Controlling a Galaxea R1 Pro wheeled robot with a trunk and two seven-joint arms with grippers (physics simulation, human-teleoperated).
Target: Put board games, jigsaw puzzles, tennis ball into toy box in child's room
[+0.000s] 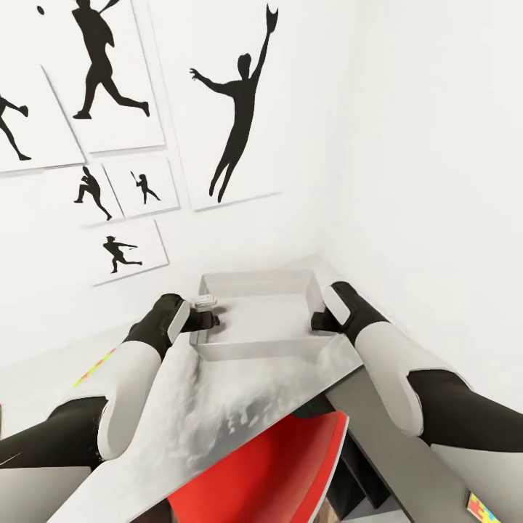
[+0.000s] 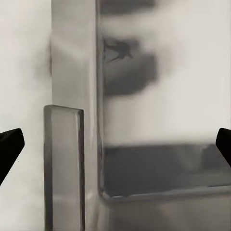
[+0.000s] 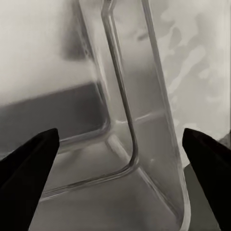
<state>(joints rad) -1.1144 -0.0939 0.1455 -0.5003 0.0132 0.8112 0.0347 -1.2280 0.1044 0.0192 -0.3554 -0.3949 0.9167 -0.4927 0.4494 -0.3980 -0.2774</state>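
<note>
White-walled child's room, silhouette prints (image 1: 240,109) | toy box (image 1: 254,352) on surface (image 1: 181,428), between both arms | left tool (image 1: 207,317) spread open at one rim, empty | right tool (image 1: 319,319) gaping across opposite rim (image 3: 130,139), not clamped | box's long axis spans tool to tool.

We're looking into a white corner where two walls (image 1: 407,145) meet, the left one hung with black baseball-player silhouette prints (image 1: 232,102) (six panels, tilted in our view). Down low, a red chair seat (image 1: 283,472) pokes out, unevenly lit.
</note>
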